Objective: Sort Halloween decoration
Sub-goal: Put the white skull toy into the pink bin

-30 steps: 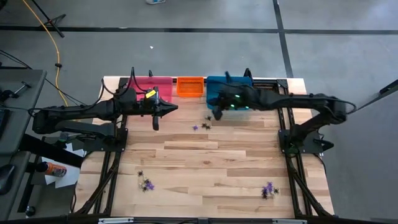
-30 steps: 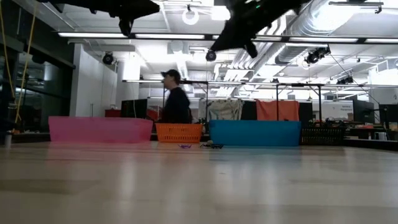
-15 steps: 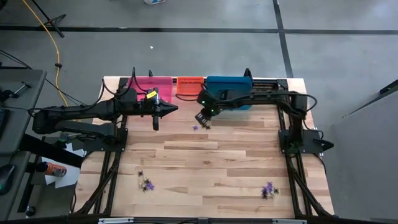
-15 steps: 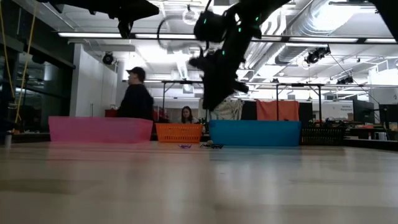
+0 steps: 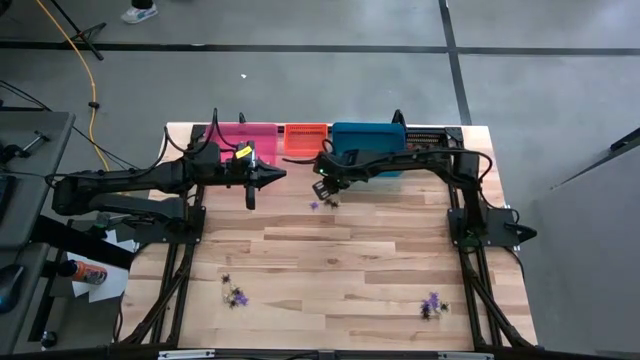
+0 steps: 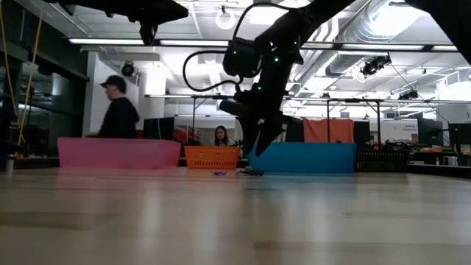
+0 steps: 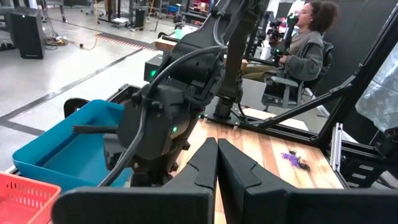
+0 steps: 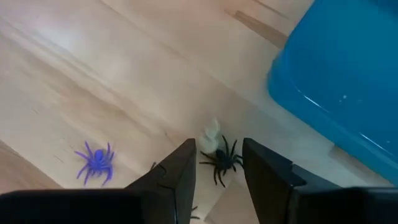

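While most of the Halloween decoration lies unsorted on the surface (image 5: 330, 270), the work is judged to be at an early or middle stage. Nearest the front edge, 2 small clusters remain: purple and dark trinkets at front left (image 5: 235, 295) and a like cluster at front right (image 5: 431, 304). Farther back, in the middle of the surface, lie a purple spider (image 8: 95, 161), a black spider (image 8: 222, 160) and a pale trinket (image 8: 210, 134); the pale piece is just beside the black spider, the purple one apart from both.

Right arm: it reaches across from the right side, its tool (image 8: 217, 168) pointed down above the black spider. The fingers stand partly apart and hold nothing; the black spider and the pale piece show in the gap between them. From the low view, the tool hangs just above the surface, in front of the blue bin (image 5: 368, 146).

Left arm: it is stretched level along the back, well above the surface, its tool (image 5: 250, 193) closed and empty, in front of the pink bin (image 5: 240, 134).

At the far edge stand 3 bins in a row: pink, then the orange bin (image 5: 306, 136), then blue. What they hold cannot be told.
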Controlling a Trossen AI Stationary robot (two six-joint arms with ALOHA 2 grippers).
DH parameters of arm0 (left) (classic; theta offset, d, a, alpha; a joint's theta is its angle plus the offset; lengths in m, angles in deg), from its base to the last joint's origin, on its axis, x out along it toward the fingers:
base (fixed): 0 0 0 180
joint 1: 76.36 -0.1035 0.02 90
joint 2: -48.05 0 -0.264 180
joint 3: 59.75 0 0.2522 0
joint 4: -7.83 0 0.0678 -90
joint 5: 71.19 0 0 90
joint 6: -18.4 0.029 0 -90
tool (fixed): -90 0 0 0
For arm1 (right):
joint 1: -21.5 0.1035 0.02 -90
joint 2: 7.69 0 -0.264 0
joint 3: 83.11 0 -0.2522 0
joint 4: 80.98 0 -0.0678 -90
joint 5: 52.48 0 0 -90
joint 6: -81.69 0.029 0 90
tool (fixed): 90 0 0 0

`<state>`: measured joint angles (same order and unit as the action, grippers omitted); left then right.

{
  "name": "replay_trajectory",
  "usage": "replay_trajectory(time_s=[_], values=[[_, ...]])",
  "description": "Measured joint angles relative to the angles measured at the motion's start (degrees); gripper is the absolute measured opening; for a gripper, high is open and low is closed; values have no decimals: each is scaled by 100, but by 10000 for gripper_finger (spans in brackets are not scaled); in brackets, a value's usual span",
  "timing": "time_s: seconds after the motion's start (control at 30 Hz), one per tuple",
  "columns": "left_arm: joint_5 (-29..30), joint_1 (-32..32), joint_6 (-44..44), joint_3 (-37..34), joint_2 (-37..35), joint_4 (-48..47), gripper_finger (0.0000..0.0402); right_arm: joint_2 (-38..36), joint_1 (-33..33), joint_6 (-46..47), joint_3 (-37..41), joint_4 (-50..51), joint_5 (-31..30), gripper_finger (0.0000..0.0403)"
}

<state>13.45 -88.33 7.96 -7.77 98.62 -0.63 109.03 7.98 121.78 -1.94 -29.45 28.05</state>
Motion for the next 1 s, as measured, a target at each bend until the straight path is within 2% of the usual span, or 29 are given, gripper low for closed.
replay_trajectory(time_s=[0.33,0.57,1.0], values=[[0,0,-3,0,0,0,0,324,4,129,4,-371,94,126],[7,1,-101,0,0,0,0,333,4,129,4,-377,-185,126],[7,2,-102,0,0,0,0,333,4,192,7,-498,-151,126]])
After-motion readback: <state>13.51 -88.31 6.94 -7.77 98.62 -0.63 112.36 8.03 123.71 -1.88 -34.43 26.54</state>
